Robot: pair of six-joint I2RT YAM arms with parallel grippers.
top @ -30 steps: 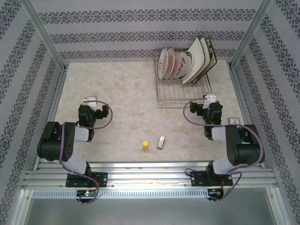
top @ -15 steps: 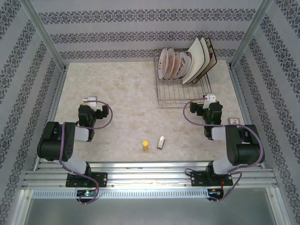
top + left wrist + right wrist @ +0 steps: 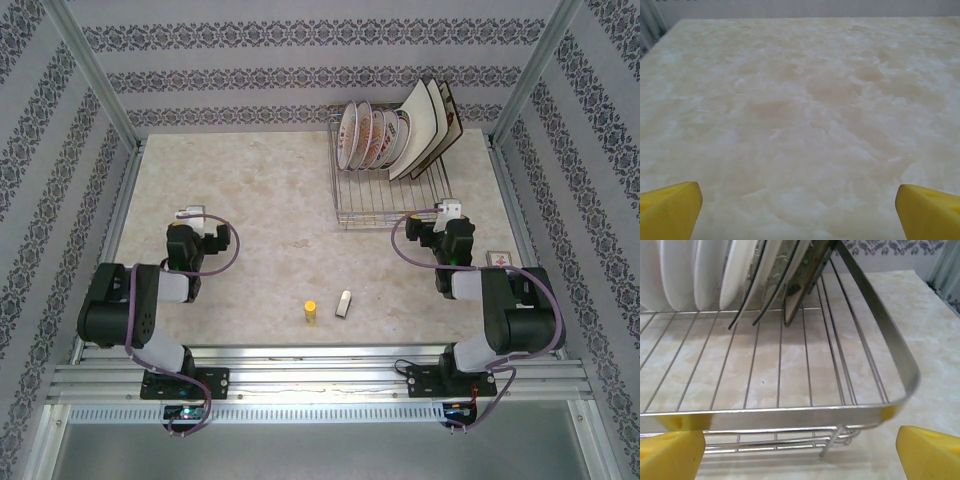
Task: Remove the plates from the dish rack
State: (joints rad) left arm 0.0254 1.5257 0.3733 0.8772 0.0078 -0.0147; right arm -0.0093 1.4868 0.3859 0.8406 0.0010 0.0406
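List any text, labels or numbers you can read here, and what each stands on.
No readable text in any view.
The plates: painted patterns only, no words.
The small card: too small to read.
The yellow item and silver item: no legible markings.

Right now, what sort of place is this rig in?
Likely a lab test cell staged as a kitchen: wallpapered panels on aluminium framing, a marble-look table, and a dish rack holding plates at its far right.
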